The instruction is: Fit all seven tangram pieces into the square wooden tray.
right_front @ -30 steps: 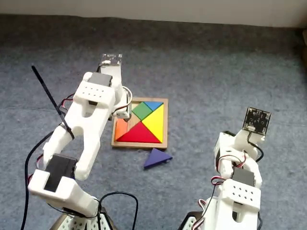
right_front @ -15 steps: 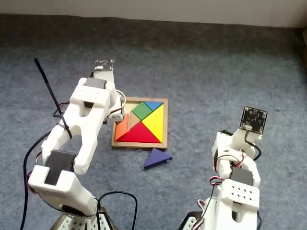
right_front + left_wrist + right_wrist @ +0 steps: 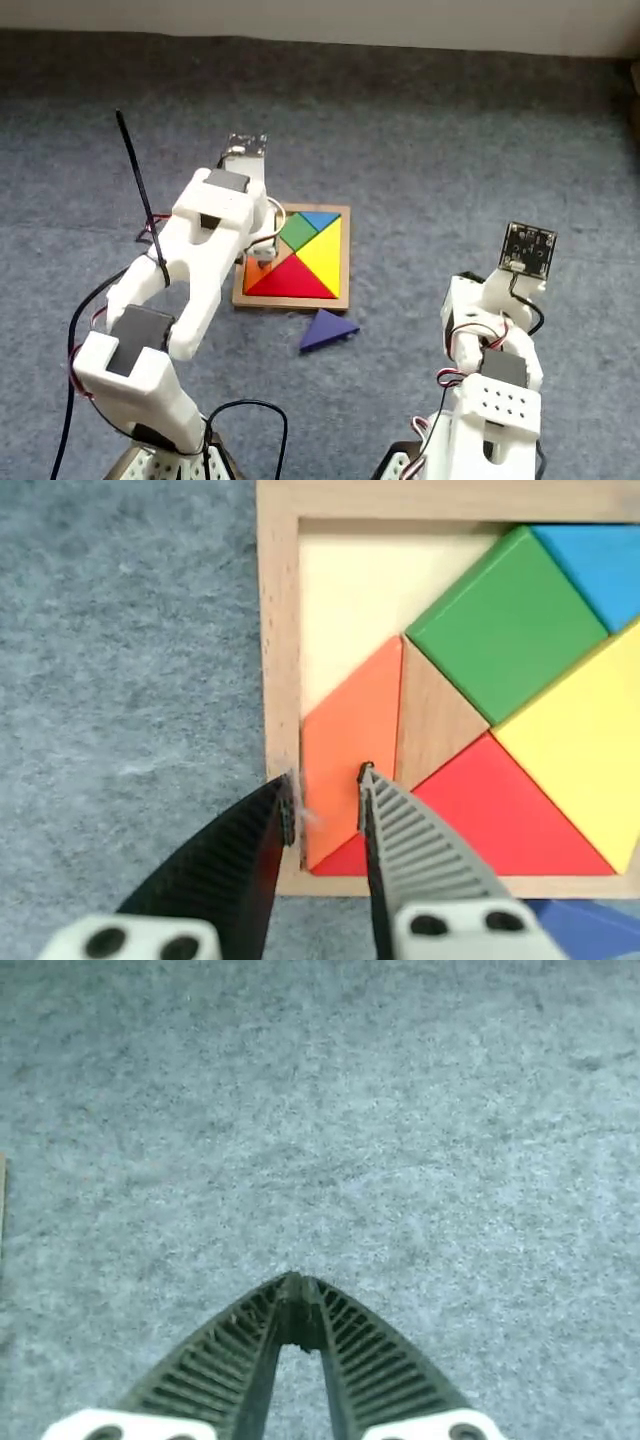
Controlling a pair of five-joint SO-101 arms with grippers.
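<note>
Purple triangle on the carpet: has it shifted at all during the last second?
No. The purple triangle lies where it was, just off the near edge of the wooden tray, apart from it.

We find open carpet (image 3: 450, 130) across the top and middle right of the high view. The left arm (image 3: 205, 235) overhangs the tray's (image 3: 346, 255) left edge; the purple triangle (image 3: 327, 330) lies just below the tray; the right arm (image 3: 495, 390) stands lower right.

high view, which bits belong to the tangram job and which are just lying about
Job: tray, orange piece, green piece, blue piece, yellow piece, red piece, purple triangle outside the tray, left claw.
Lying about: carpet, black cable, right claw over bare carpet.
</note>
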